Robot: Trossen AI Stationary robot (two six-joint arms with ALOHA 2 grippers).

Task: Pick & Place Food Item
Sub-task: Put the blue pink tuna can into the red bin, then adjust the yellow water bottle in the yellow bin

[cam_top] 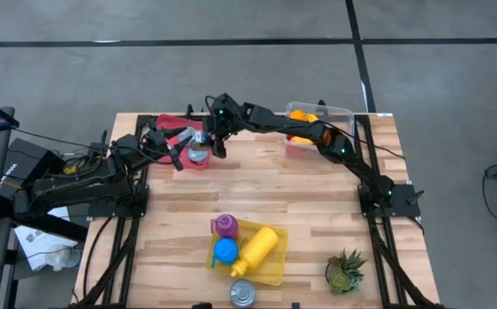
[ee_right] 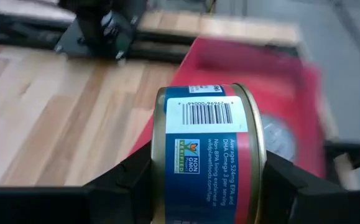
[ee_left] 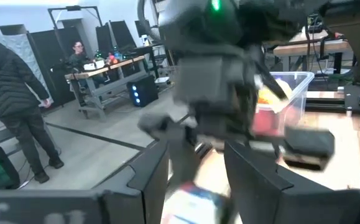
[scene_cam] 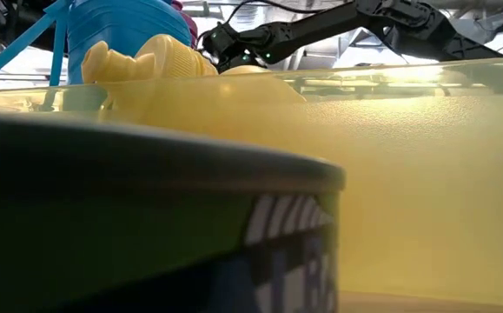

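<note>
My right fingers (ee_right: 207, 186) are clamped on a tin can (ee_right: 209, 152), one finger on each side of its blue and red label, barcode facing up, and I hold it over the red tray (ee_right: 248, 68) near the upper middle of the frame in the high view. In that view the right fingers (cam_top: 203, 142) sit over the tray (cam_top: 172, 122) with the can (cam_top: 198, 154) showing just below them, at the far edge of the table (cam_top: 317, 206). A round silvery lid or second can (ee_right: 278, 138) lies in the tray just beyond the one I grip. My left fingers (ee_left: 195, 180) stand part open and hold nothing; they reach in from the left of the high view (cam_top: 176, 148) and hover right beside my right wrist, which fills the left wrist view. A clear bin (cam_top: 320, 120) with orange items stands at the upper right of the table. Toward the lower middle sits a yellow tray (cam_top: 275, 262) carrying a yellow bottle (cam_top: 259, 247), a blue bottle (cam_top: 225, 251) and a purple bottle (cam_top: 224, 226), with another tin (cam_top: 242, 293) just below it and a small potted plant (cam_top: 346, 271) at the lower right. In the room beyond, a person in a dark jacket (ee_left: 12, 93) stands at the left and another person (ee_left: 78, 53) sits by a workbench.
</note>
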